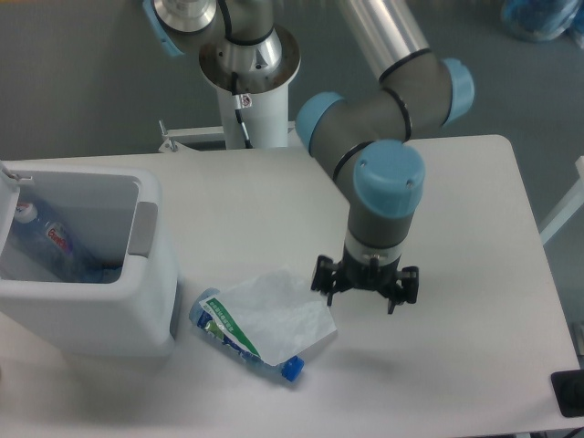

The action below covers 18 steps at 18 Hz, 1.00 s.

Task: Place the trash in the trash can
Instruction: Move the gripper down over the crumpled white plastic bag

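Your gripper [363,291] is hanging spread, empty, beside the bag [274,316]; bottle [251,351] is lying diagonally, blue cap pointing lower right; label writing unreadable

Probably a lab: pedestal-mounted arm [383,119], white table [474,365].

A thin, translucent white bag [274,315] lies flat and crumpled on the table, draped over a small clear plastic bottle [265,363] that lies on its side under it. The bottle's blue cap [292,369] pokes out at the bag's lower right, and its green-labelled body shows at the left. Just to their left, close but apart, stands the trash can [109,319], an open, white, boxy bin with rounded corners and a grey panel [143,229] on its right inner wall.
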Motion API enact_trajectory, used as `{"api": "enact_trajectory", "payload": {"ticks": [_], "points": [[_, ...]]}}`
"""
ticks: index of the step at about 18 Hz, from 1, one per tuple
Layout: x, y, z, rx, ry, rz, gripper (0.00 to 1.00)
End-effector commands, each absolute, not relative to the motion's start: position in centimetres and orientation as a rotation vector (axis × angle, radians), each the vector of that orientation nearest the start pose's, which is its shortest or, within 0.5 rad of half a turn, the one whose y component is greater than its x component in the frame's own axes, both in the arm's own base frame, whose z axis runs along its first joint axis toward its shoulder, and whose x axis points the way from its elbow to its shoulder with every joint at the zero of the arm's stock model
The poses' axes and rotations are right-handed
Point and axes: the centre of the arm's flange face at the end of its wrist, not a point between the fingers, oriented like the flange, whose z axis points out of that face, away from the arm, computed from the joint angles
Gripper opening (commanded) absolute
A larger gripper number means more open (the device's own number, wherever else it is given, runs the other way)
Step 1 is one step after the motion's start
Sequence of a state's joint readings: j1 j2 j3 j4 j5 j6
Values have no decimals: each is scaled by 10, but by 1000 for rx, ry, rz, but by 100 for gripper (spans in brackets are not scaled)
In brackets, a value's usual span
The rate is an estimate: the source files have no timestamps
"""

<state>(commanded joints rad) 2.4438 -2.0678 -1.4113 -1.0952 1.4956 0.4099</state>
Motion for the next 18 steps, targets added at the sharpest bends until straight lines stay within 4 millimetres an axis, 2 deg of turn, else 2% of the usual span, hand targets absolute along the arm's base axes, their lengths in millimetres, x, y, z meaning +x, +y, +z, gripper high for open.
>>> {"api": "enact_trajectory", "payload": {"ticks": [5, 10, 15, 18], "points": [[-413, 580, 315, -2874, -867, 51, 100], [-378, 604, 308, -2850, -1020, 39, 100], [-346, 619, 286, -2917, -1029, 25, 100], [-338, 625, 280, -2926, -1055, 50, 100]]}}
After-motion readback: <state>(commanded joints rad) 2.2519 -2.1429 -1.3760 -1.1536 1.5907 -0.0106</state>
